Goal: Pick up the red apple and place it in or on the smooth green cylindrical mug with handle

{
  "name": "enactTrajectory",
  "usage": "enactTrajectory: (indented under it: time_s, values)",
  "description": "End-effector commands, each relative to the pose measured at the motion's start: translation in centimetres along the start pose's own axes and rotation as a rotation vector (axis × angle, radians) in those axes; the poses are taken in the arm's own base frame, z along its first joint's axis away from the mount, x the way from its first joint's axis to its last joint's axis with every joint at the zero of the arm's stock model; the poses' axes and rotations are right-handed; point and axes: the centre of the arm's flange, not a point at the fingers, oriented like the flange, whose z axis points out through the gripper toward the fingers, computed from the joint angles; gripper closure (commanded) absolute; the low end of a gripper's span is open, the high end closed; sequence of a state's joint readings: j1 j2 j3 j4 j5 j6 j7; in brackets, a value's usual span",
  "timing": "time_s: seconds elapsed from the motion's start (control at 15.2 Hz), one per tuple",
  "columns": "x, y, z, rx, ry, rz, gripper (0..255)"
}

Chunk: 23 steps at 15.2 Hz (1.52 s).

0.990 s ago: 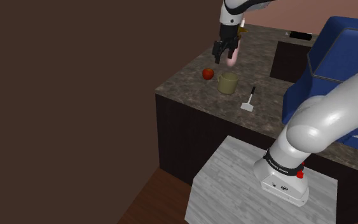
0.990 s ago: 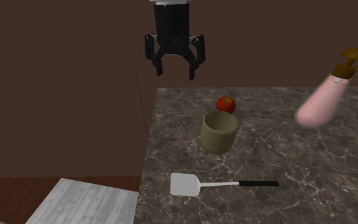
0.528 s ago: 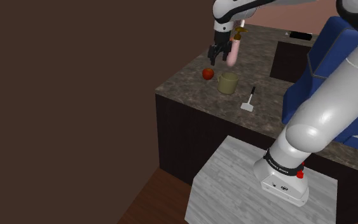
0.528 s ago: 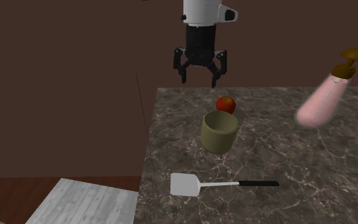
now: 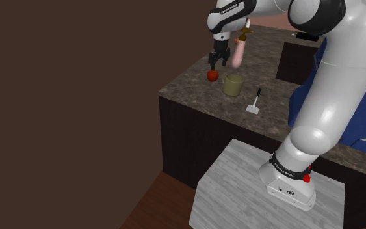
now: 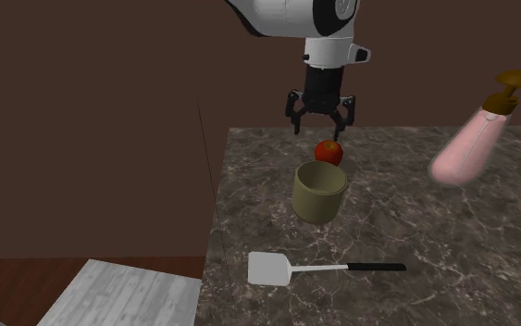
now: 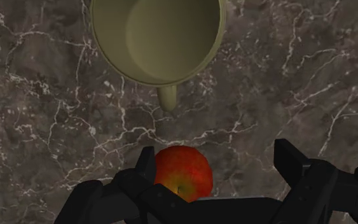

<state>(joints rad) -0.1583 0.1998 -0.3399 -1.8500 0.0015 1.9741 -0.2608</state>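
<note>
Apple [image 6: 328, 152] under downward-pointing, splayed gripper [image 6: 322, 127]

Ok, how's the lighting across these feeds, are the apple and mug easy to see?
Shoulder view: dim overall, but the round red apple and olive-green cylindrical mug stand out on the dark marbled counter. Second exterior view: equally dim, both distinct. Wrist view: brightest; the black fingers blend somewhat into the dark counter.
</note>
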Motion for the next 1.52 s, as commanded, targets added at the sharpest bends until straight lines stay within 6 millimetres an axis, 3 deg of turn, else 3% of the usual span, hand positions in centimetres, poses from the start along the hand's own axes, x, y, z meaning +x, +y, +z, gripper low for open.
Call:
enactTrajectory:
  time_s: [0.0, 0.2, 0.66, 1.19, 1.25, 1.45]
  values:
    - [2.0, 1.4, 1.4, 0.002, -0.006, 0.002, 0]
    - [4.7, 3.2, 3.4, 0.004, -0.014, 0.005, 0]
    - [4.6, 3.2, 7.1, 0.004, -0.014, 0.005, 0]
    - [4.6, 3.2, 7.4, 0.004, -0.014, 0.005, 0]
    - [4.6, 3.2, 7.4, 0.004, -0.014, 0.005, 255]
    - [4.6, 3.2, 7.3, 0.004, -0.014, 0.005, 255]
